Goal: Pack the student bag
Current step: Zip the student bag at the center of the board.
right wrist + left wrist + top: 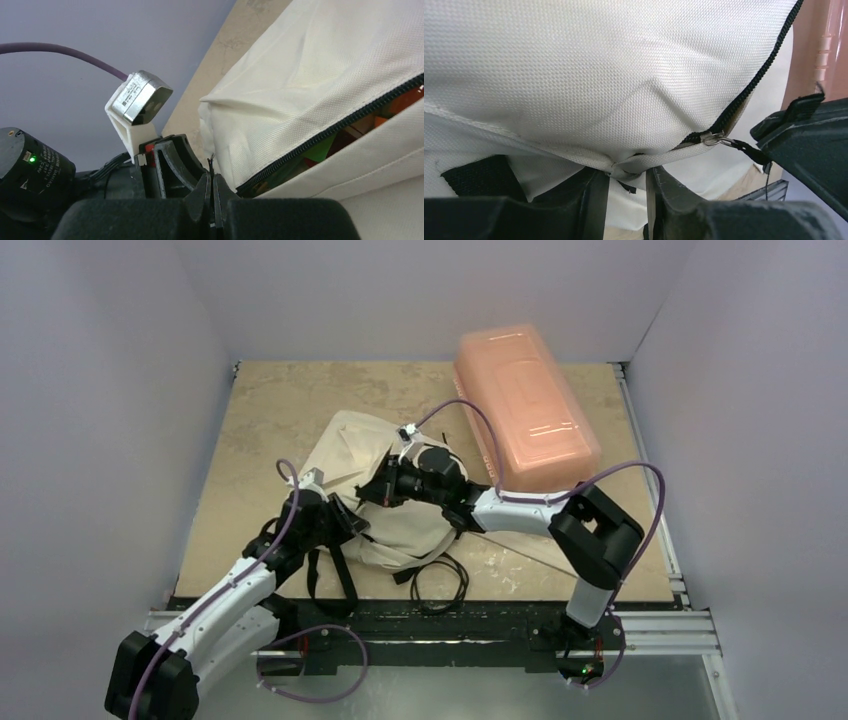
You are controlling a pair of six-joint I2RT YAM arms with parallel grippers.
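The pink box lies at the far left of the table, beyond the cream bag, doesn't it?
Not left: the pink box lies at the far right of the table, beyond the cream bag. The top view shows it.

Beige tabletop [260,420]: student bag [350,445] near centre, pink box [525,405] far right.

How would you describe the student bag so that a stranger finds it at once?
Look at the middle of the beige table. There lies the student bag: soft cream fabric with black straps and a black zipper, unlike the rigid translucent pink box behind it on the right.
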